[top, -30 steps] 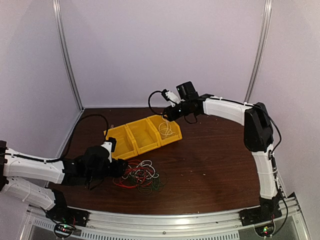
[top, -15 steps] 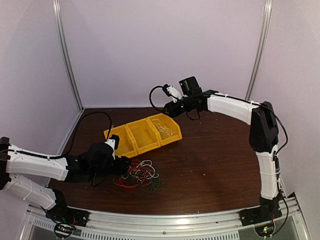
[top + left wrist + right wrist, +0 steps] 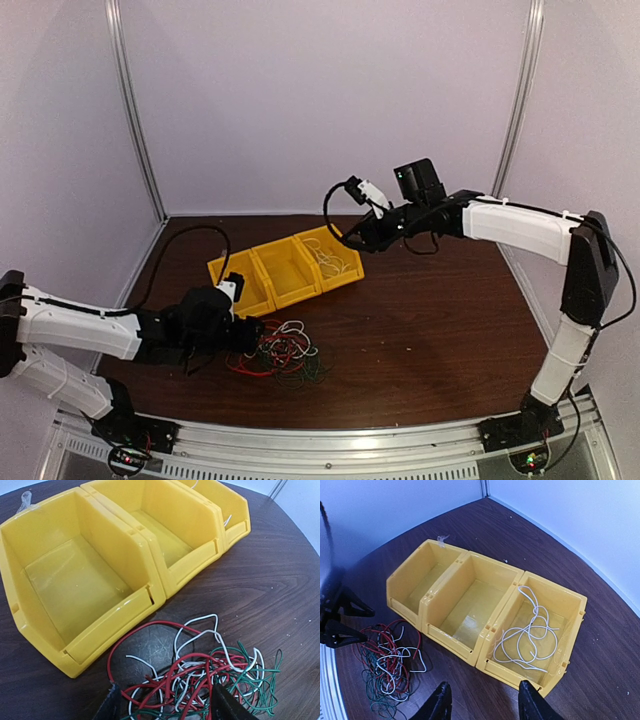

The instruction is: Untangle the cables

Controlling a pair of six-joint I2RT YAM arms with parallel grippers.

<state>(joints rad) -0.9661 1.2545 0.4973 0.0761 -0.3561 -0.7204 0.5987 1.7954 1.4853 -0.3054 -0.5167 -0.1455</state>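
Sorting is the step in hand. One loose white wire (image 3: 530, 635) lies coiled in the end compartment of the three joined yellow plastic bins (image 3: 495, 564). The tangled bundle of red, white and green cables (image 3: 200, 680) rests on the dark wooden table (image 3: 430, 330), just in front of the bins.

The left pincer (image 3: 167, 707) is spread, its fingers (image 3: 227, 705) straddling the near edge of the bundle with nothing pinched. The right pincer (image 3: 482, 700) hangs above the bins, spread and empty.

Next move, as judged: lower the left pincer onto a single strand, preferably an outer red loop, close, and draw it out slowly. Neighbouring strands may drag along, so the right pincer should come across to restrain the bundle.
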